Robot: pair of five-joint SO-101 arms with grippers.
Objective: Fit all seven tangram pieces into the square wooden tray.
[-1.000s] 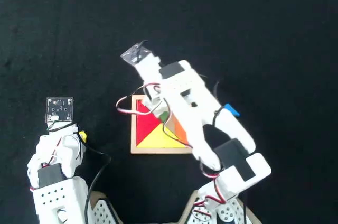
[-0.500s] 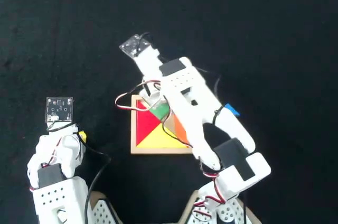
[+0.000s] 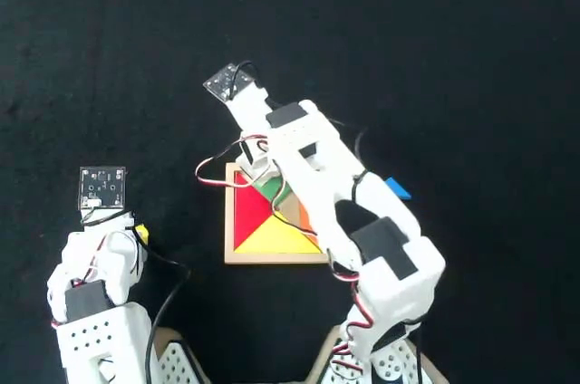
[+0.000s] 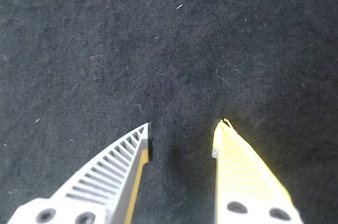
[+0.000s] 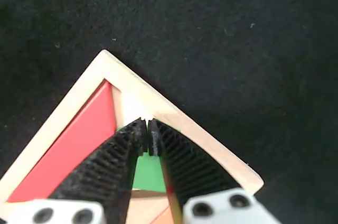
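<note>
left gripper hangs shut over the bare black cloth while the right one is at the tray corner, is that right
Not quite. The left gripper is open, not shut: the left wrist view shows its two fingertips apart over the black cloth. The rest holds, since the right gripper is at the corner of the tray.

Wooden tray (image 3: 229,239) holds red triangle (image 3: 248,214), yellow triangle (image 3: 276,239) and green piece (image 3: 274,190); blue piece (image 3: 396,188) lies outside it

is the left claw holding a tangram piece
No, the left claw stands open above the black table, with only the dark cloth seen between its tips.
</note>
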